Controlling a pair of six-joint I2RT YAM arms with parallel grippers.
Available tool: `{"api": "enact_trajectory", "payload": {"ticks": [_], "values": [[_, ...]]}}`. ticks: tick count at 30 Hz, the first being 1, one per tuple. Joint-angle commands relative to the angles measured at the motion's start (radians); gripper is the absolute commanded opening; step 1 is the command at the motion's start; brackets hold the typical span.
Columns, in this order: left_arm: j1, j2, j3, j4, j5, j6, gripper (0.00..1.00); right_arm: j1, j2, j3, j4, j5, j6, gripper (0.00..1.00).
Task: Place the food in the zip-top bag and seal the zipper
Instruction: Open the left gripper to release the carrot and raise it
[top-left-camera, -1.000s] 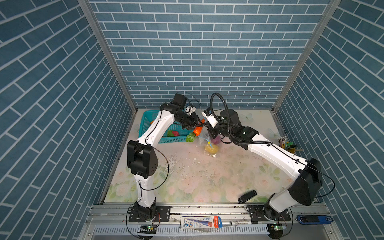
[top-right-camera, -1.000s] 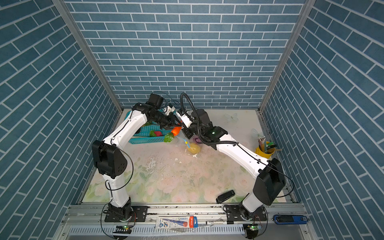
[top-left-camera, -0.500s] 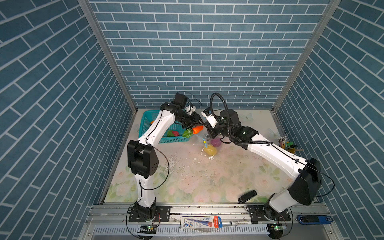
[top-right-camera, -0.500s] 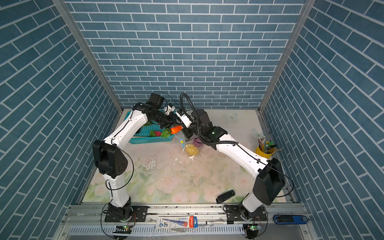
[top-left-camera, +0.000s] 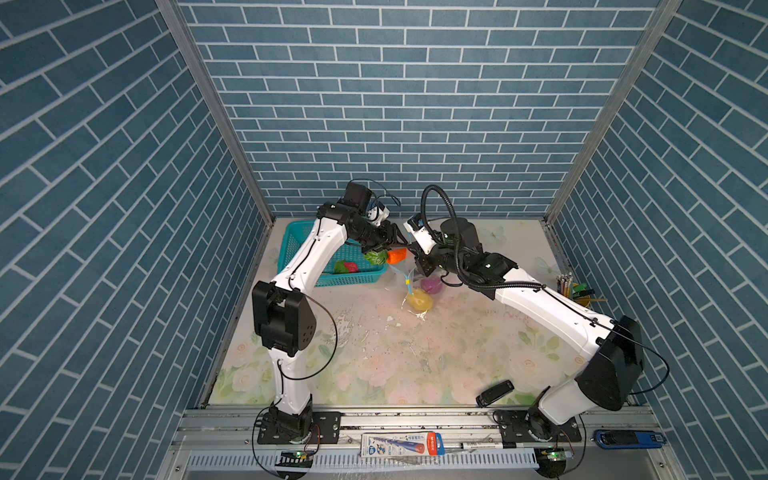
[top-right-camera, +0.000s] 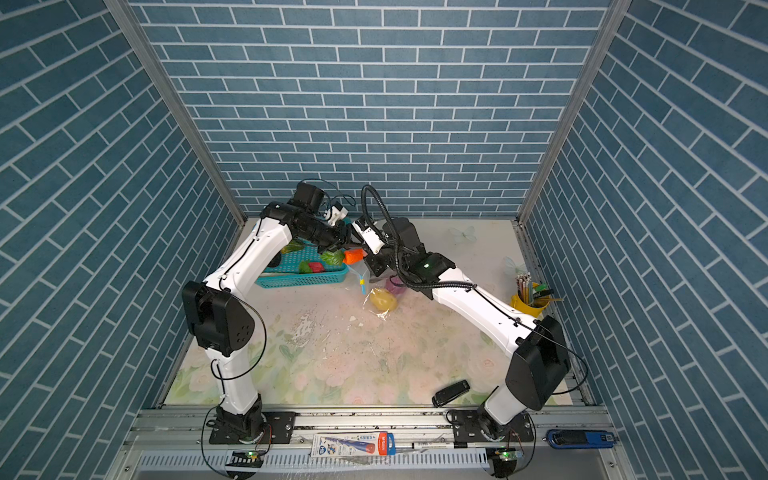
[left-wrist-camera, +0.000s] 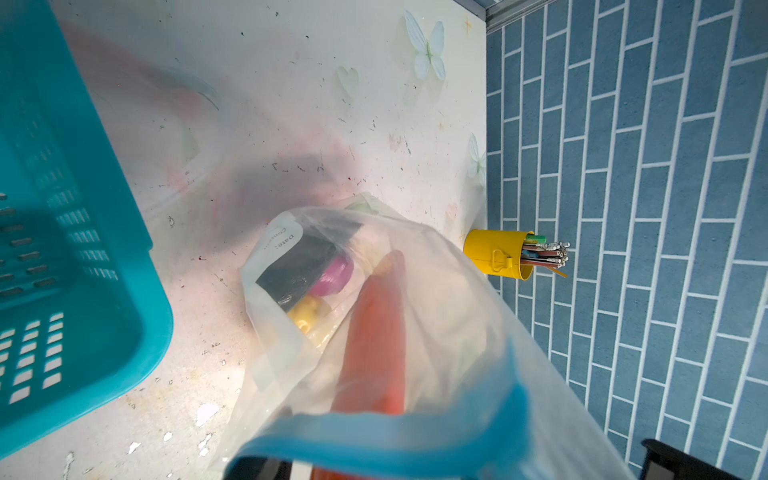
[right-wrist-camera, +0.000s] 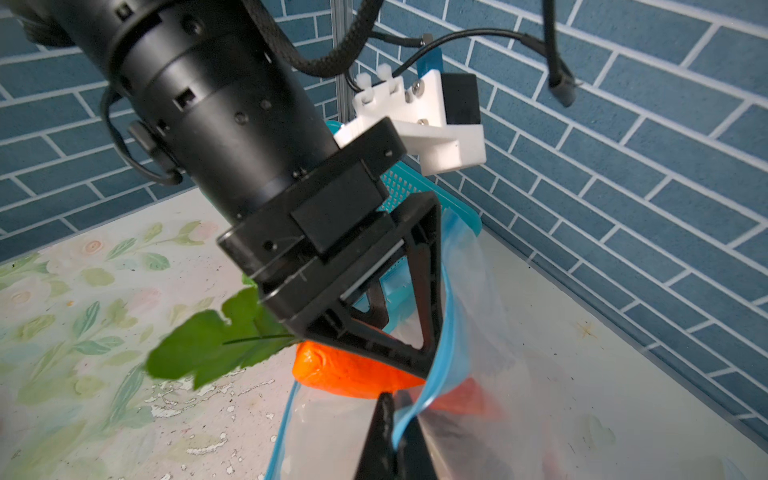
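Note:
My right gripper (right-wrist-camera: 390, 436) is shut on the light blue zipper (right-wrist-camera: 440, 324) and holds up the mouth of the clear zip-top bag (top-left-camera: 415, 286) beside the basket. The left gripper (top-left-camera: 395, 245) stands at that mouth with its fingers (right-wrist-camera: 428, 291) spread apart. The orange carrot (right-wrist-camera: 345, 374) lies between them, its tip inside the bag (left-wrist-camera: 436, 291) and its green leaves (right-wrist-camera: 216, 340) outside. At the bag's bottom rest a purple onion (top-left-camera: 432, 285) and a yellow fruit (top-left-camera: 419, 300). The yellow slider (top-left-camera: 408, 281) hangs on the zipper.
A teal mesh basket (top-left-camera: 299, 241) at the back left holds green and red food (top-left-camera: 347, 266). By the right wall stands a yellow cup of pens (top-left-camera: 575, 291). A black device (top-left-camera: 494, 392) lies near the front edge.
My left gripper's fingers have spread wider around the carrot, and the carrot has levelled out and shifted a little toward the bag's mouth. The right gripper has kept its hold.

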Motion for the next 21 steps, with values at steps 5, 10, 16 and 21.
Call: {"api": "enact_trajectory", "payload": {"ticks": [5, 10, 16, 21], "values": [[0.023, -0.076, -0.023, 0.058, 0.07, 0.005, 0.65, -0.043, 0.009, 0.074, -0.046, -0.001, 0.093, 0.0], [0.041, -0.092, -0.059, 0.094, 0.109, 0.002, 0.65, -0.064, 0.002, 0.076, -0.053, -0.039, 0.123, 0.0], [0.051, -0.104, -0.11, 0.149, 0.158, 0.003, 0.64, -0.1, 0.007, 0.107, -0.076, -0.093, 0.215, 0.0], [0.051, -0.113, -0.145, 0.204, 0.181, -0.019, 0.61, -0.122, 0.03, 0.157, -0.128, -0.109, 0.263, 0.0]]}}
